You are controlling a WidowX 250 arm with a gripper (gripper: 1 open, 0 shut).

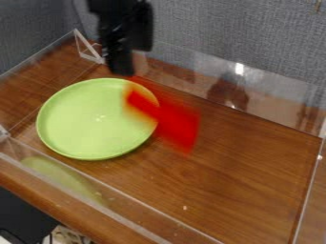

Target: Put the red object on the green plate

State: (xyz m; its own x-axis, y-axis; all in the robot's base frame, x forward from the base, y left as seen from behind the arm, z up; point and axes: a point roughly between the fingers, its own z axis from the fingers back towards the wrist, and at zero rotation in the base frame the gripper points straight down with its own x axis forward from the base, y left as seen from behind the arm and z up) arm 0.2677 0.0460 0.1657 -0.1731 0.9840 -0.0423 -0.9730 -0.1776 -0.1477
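Observation:
The red object [166, 116] shows as a blurred red streak, apart from the gripper. It lies across the right rim of the green plate [76, 122] and the wood beside it. I cannot tell whether it is in the air or touching down. My gripper [118, 65] hangs dark and blurred above the plate's far edge, pointing down, with nothing between its fingers. The plate lies flat on the left half of the wooden table.
Clear plastic walls [254, 86] fence the wooden table [242, 172] on all sides. A small white wire stand [87, 45] sits in the back left corner, close behind the gripper.

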